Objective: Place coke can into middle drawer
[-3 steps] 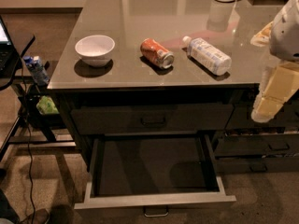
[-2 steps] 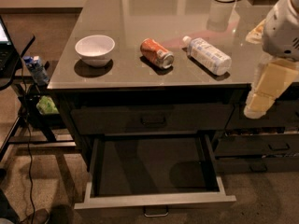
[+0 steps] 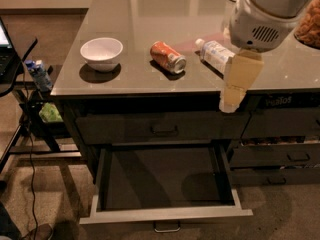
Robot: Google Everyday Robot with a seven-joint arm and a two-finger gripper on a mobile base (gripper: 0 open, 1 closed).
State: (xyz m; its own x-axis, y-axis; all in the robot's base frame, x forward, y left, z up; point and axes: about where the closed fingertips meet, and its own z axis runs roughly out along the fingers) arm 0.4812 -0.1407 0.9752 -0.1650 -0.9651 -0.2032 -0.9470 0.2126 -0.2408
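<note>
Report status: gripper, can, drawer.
Gripper at countertop front edge, partly covering bottle. Coke can on its side on top. Middle drawer open, nothing blocking.

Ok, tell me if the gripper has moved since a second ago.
Yes. The gripper has shifted left, from clear right of the bottle to overlapping its right end.
</note>
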